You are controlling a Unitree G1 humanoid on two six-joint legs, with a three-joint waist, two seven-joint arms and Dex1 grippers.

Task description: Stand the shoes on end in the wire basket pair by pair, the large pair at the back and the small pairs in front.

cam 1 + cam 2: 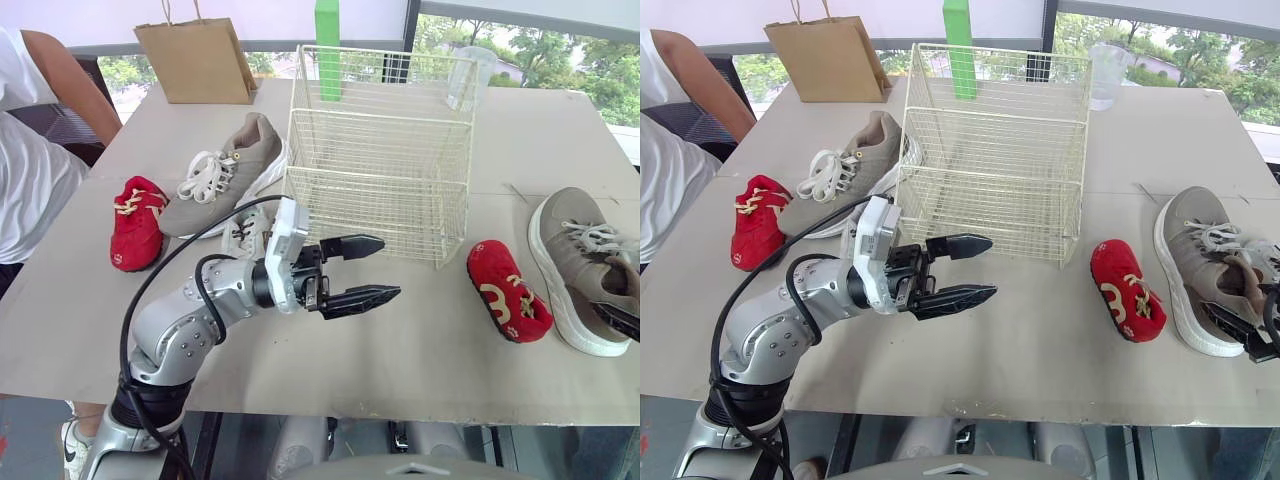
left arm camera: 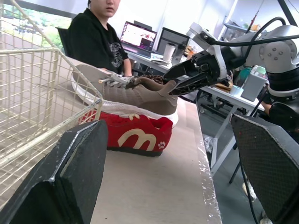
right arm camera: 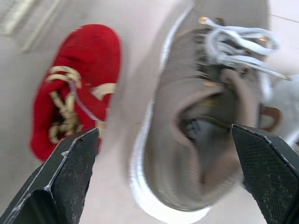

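Large grey shoe point(image 3: 182, 88): probably light, soft upper, stiff sole; heel collar likeliest hold. Right gripper point(image 3: 164, 131) wide above it; left gripper point(image 1: 390, 267) wide, empty.

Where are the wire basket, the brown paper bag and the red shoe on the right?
wire basket point(image 1: 380, 150), left eye view, front wall
brown paper bag point(image 1: 197, 62), left eye view, middle of its front
red shoe on the right point(image 1: 508, 292), left eye view, its upper

Showing a silver-grey left arm point(image 1: 185, 325) with rounded joint housings, trailing a looped black cable point(image 1: 198, 285), carrying a white block point(image 1: 288, 235) at the wrist, ending in a left gripper point(image 1: 390, 268) of two tapering black fingers point(image 1: 350, 298) with finely textured pads point(image 2: 266, 163).
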